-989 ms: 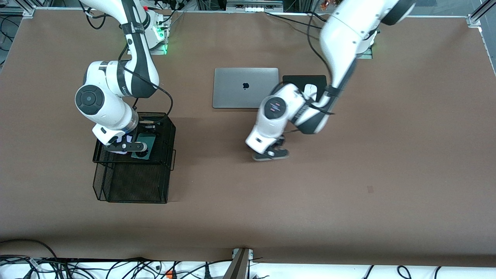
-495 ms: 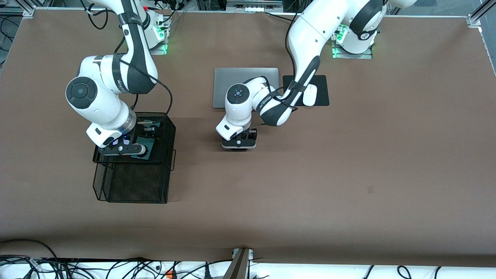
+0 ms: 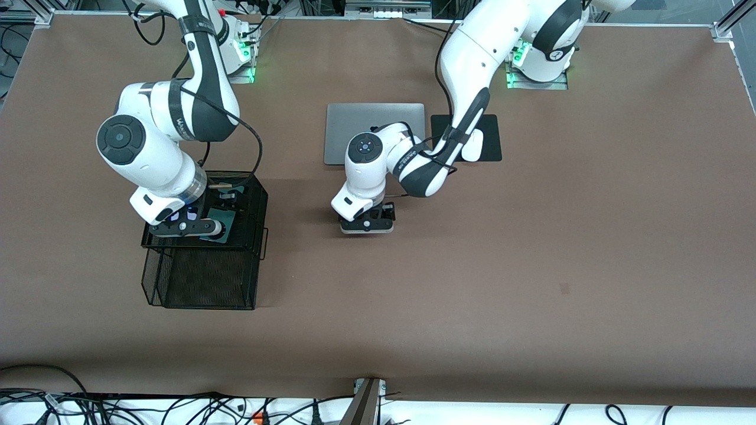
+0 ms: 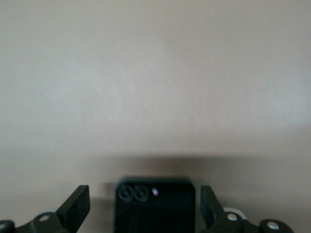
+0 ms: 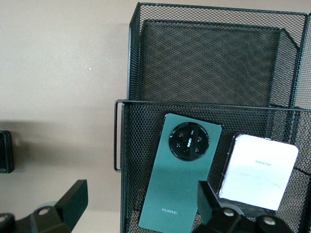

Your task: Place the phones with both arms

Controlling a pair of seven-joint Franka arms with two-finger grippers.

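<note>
- The right gripper point(image 3: 186, 227) is seen at the left of the front view, over the upper tier of a black mesh basket point(image 3: 248, 195); its fingers are spread, with nothing between them.
- In the right wrist view, the dark green phone point(image 5: 179, 172) and the white-pink phone point(image 5: 257, 171) are shown lying flat, side by side, in that upper tier; the green one is marked by a round camera ring.
- A lower, empty-looking tier point(image 3: 201, 283) of the basket is seen nearer to the front camera.
- The left gripper point(image 3: 366, 225) is found near the middle of the front view, low over the brown table point(image 3: 531, 265).
- In the left wrist view, its fingers point(image 4: 77, 206) are spread to either side of the black phone point(image 4: 155, 206), with a gap visible on each side; the phone is seen lying on the table.
- A grey laptop point(image 3: 354, 127) and a white mouse point(image 3: 472, 144) on a dark pad point(image 3: 493, 127) are placed above the left gripper in the frame.
</note>
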